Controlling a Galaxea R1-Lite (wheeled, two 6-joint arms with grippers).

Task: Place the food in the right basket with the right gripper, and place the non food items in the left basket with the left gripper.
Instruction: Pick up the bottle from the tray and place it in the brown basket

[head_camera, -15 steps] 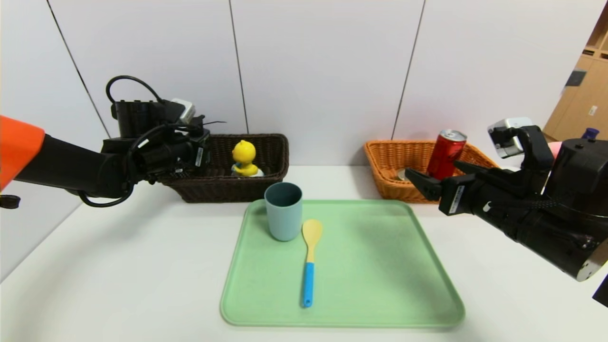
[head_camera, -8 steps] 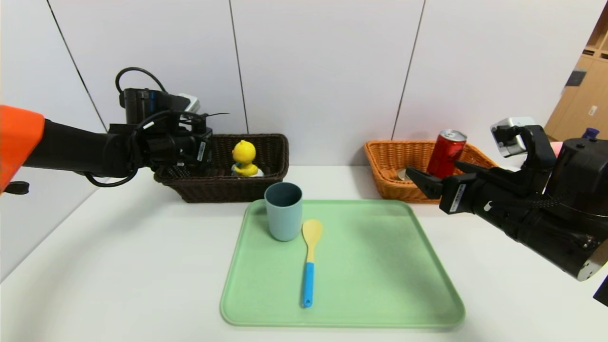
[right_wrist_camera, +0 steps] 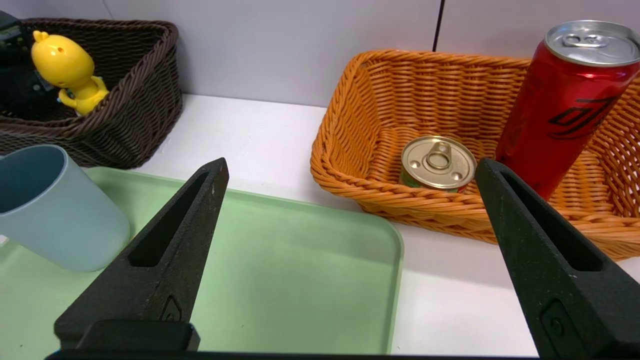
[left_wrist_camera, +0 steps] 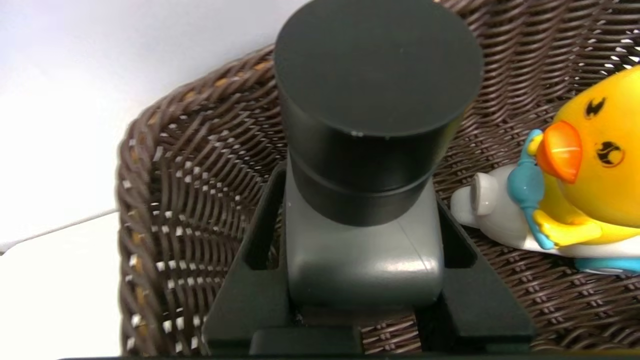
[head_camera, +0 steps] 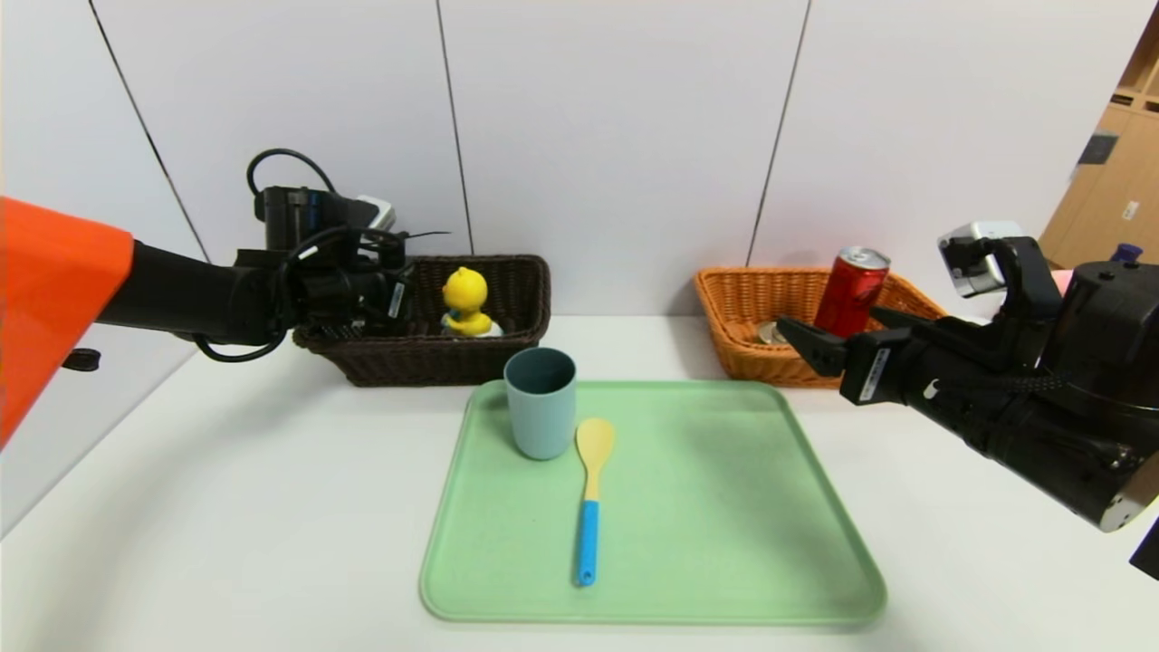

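Observation:
My left gripper [head_camera: 391, 299] is shut on the black square bottle [left_wrist_camera: 365, 260], holding it upright by its sides inside the dark brown left basket [head_camera: 507, 349]. The yellow duck toy [head_camera: 466, 303] sits in that basket beside the bottle. On the green tray stand the grey-blue cup [head_camera: 541, 403] and the blue-handled wooden spoon [head_camera: 590, 493]. The orange right basket [head_camera: 738, 317] holds the red can [head_camera: 849, 292] and the gold-lidded tin [right_wrist_camera: 438, 162]. My right gripper [head_camera: 828, 330] hovers open and holding nothing just in front of that basket.
The green tray [head_camera: 724, 507] lies mid-table between the two baskets. A white panelled wall stands close behind both baskets. Bare white table stretches to the left and right of the tray.
My left arm has reached farther right and a little lower into the dark basket, still holding the bottle. The right arm has hardly moved.

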